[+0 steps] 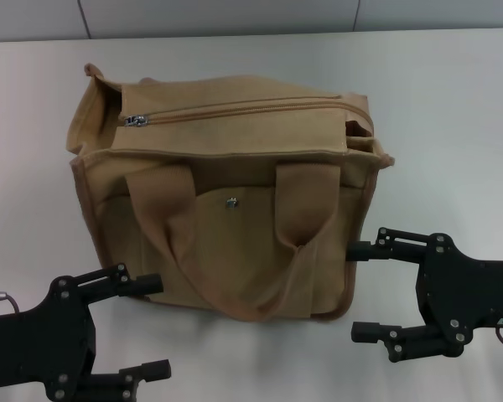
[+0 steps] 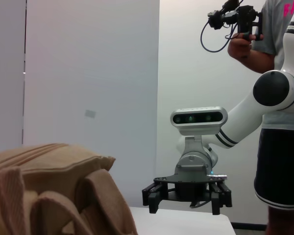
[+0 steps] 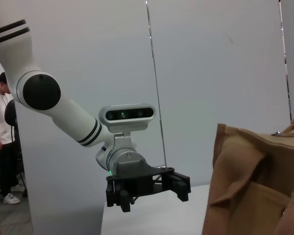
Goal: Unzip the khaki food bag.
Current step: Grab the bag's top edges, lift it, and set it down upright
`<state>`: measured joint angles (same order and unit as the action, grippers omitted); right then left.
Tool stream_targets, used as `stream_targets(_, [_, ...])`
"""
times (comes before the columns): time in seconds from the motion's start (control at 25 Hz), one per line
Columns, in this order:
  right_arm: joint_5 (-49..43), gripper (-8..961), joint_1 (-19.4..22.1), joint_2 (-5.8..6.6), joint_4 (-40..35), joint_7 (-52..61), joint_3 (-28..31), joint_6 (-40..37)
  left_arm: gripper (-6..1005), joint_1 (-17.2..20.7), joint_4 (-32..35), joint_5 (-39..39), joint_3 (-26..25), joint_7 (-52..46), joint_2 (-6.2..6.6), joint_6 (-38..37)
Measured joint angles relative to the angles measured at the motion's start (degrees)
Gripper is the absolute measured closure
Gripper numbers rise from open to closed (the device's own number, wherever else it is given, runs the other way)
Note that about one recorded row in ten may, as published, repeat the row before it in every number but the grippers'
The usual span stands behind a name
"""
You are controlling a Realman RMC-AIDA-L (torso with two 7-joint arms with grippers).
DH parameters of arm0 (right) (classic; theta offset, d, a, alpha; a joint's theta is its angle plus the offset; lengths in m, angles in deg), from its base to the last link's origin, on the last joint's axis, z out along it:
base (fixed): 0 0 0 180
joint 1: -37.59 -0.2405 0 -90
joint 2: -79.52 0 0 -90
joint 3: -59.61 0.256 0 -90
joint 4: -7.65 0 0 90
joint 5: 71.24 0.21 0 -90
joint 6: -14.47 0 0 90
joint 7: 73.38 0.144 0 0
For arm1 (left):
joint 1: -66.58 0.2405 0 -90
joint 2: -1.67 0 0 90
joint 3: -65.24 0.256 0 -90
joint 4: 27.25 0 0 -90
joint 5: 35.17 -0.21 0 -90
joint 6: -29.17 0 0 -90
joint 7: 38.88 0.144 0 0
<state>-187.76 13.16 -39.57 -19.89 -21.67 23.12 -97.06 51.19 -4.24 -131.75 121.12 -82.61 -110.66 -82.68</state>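
Observation:
The khaki food bag (image 1: 226,209) stands on the white table (image 1: 453,100), front pocket with its metal snap (image 1: 231,202) facing me. One webbing handle hangs down the front. The top zipper (image 1: 251,109) looks closed, with its silver pull (image 1: 136,120) at the bag's left end. My left gripper (image 1: 151,327) is open and empty, low in front of the bag's left corner. My right gripper (image 1: 357,291) is open and empty beside the bag's lower right corner. The bag also shows in the left wrist view (image 2: 49,186) and the right wrist view (image 3: 255,186).
The left wrist view shows my right gripper (image 2: 186,193) farther off and a person (image 2: 279,98) holding a camera behind it. The right wrist view shows my left gripper (image 3: 147,188) and a person (image 3: 2,137) standing off the table's side. A wall runs behind the table.

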Motion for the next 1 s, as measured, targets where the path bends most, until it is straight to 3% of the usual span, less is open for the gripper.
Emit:
stream_targets(0.4, [0.1,113,0.1,-0.01,0.3,0.0,0.0,1.2,185,0.1,0.0,0.2,-1.3,0.6,-0.43,0.2])
stream_targets(0.52, [0.2,113,0.3,-0.05,0.4,-0.2,0.4,1.5,185,1.0,-0.2,0.2,-6.4,1.3,-0.45,0.0])
stream_targets(0.56, [0.3,113,0.4,-0.10,0.5,-0.4,0.5,1.7,186,2.3,-0.4,0.3,-11.2,2.9,-0.53,-0.8])
stream_targets(0.6, [0.3,113,0.4,-0.10,0.5,-0.4,0.5,1.7,186,2.3,-0.4,0.3,-11.2,2.9,-0.53,-0.8])
stream_targets(0.72, [0.3,113,0.5,-0.11,0.5,-0.4,0.5,2.6,187,5.9,-0.2,0.6,-21.3,7.1,-2.01,-3.0])
stream_targets(0.76, [0.3,113,0.6,-0.10,0.5,-0.5,0.5,2.9,187,7.4,0.1,1.3,-25.2,8.4,-3.11,-3.1])
stream_targets(0.8, [0.3,113,0.6,-0.10,0.5,-0.5,0.5,2.9,187,7.4,0.1,1.3,-25.2,8.4,-3.11,-3.1])
stream_targets(0.88, [0.3,113,0.5,-0.10,0.4,-0.4,0.5,3.7,188,8.1,0.0,1.8,-28.8,9.0,-4.40,-2.7])
stream_targets(1.0, [0.3,113,0.4,-0.09,0.4,-0.4,0.4,4.2,203,7.6,0.0,1.4,-28.3,8.9,-4.90,-2.3])
